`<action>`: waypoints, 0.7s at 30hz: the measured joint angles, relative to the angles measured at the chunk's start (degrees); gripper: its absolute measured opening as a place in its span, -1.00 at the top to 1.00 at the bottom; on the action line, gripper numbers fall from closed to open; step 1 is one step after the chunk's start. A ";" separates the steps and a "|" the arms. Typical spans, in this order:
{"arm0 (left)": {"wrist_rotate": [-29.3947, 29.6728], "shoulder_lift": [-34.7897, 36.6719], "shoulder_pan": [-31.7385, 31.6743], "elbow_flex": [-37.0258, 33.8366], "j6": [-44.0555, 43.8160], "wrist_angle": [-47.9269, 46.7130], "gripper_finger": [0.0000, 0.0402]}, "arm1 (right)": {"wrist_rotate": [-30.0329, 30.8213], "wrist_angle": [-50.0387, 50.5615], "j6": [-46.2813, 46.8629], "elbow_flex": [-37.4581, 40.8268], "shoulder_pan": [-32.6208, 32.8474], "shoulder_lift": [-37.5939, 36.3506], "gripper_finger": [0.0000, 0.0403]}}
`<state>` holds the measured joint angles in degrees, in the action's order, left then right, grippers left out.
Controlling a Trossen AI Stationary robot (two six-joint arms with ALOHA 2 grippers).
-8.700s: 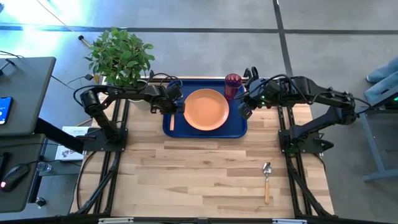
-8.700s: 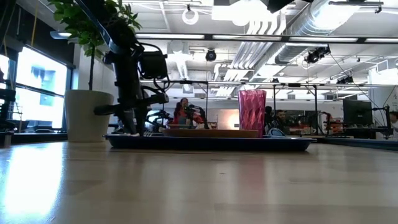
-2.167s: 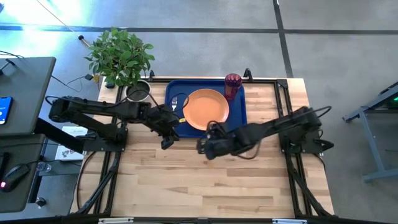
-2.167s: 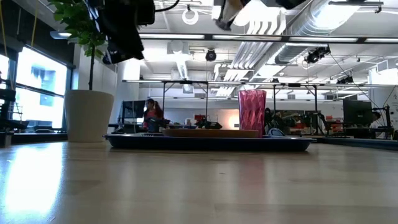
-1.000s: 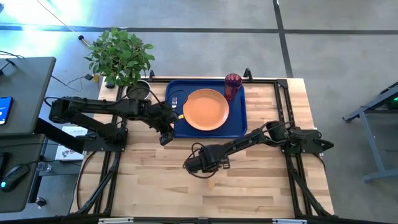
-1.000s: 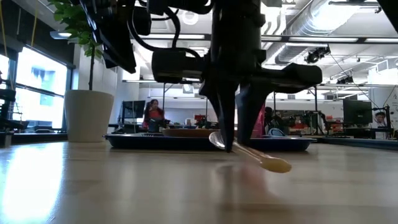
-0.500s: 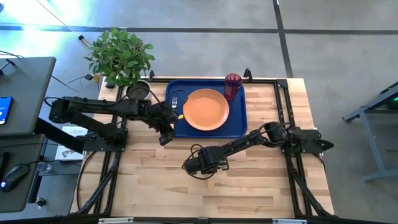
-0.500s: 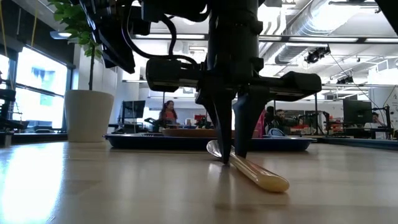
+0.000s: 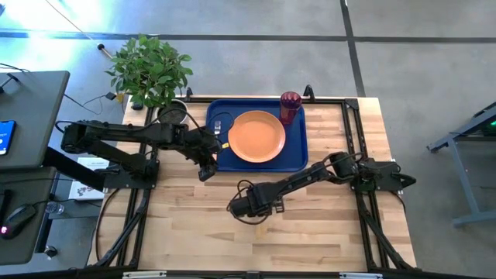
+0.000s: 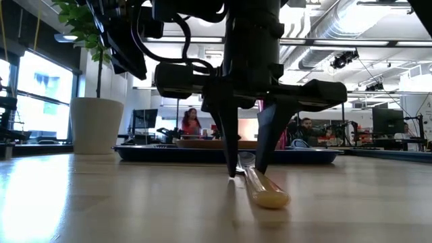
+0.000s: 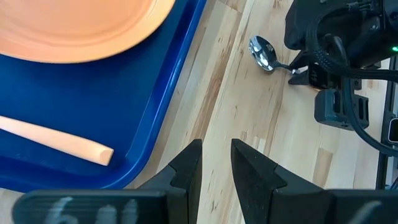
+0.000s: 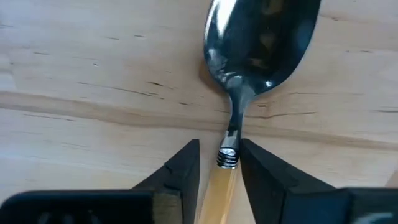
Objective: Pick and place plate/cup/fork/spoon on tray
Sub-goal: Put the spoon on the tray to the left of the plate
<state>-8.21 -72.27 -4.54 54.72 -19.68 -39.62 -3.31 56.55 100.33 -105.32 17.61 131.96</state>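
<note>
The spoon (image 12: 261,43) lies flat on the wood table, near of the blue tray (image 9: 298,153). My right gripper (image 12: 221,163) points down over it, open. Its fingers stand on either side of the handle just behind the metal neck, and I see no grip. The orange plate (image 9: 256,136) sits in the tray. The dark-red cup (image 9: 290,105) stands at the tray's far right corner. The fork (image 11: 59,141) lies in the tray left of the plate. My left gripper (image 11: 216,152) hovers over the tray's near left corner, with a narrow empty gap between its fingers.
A potted plant (image 9: 151,70) and its grey pot (image 9: 172,115) stand on the table's far left corner. Bare wood (image 9: 310,240) stretches from the spoon to the near edge. In the low view, people show in the room behind the table.
My right gripper has opened and let go of the spoon's handle, staying in place. The spoon had been held tilted, with its bowl raised. It now lies flat on the table, and its handle end has swung toward the near edge.
</note>
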 joint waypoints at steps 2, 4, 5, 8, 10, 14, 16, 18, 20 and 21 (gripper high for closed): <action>0.00 0.00 0.00 0.00 -0.02 0.00 0.62 | 0.77 0.22 0.18 0.04 0.04 -0.33 0.46; 0.00 -0.02 0.00 0.00 -0.01 0.00 0.62 | 1.68 0.99 0.25 0.07 0.00 -0.99 0.46; 0.02 -0.02 0.00 0.00 -0.02 0.02 0.62 | 1.83 1.11 0.33 0.07 0.00 -1.49 0.46; 0.01 -0.04 0.00 0.00 -0.03 0.09 0.62 | 2.43 3.23 0.32 0.07 -0.03 -2.51 0.46; 0.00 -0.04 0.00 0.00 -0.15 -0.01 0.62 | 2.71 3.97 0.25 0.07 0.00 -3.38 0.46; 0.00 -0.04 0.00 0.00 -0.16 0.08 0.62 | 5.84 5.81 -0.39 0.04 0.15 -5.84 0.46; 0.02 -0.04 0.00 0.00 -0.74 0.06 0.62 | 8.89 6.78 -1.42 0.04 0.17 -7.52 0.46; 0.00 -0.04 0.00 0.00 -2.17 0.12 0.62 | 12.29 8.08 -3.17 0.04 0.19 -9.54 0.46; 0.00 -0.04 0.01 0.00 -3.97 0.20 0.62 | 15.99 9.60 -5.00 -0.01 -0.04 -11.55 0.46; 0.00 -0.04 0.01 0.00 -5.01 0.21 0.62 | 17.83 10.47 -5.87 -0.02 -0.11 -12.78 0.46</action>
<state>-8.21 -72.31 -4.53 54.72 -24.70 -39.41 14.52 67.02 94.45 -105.34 17.50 119.17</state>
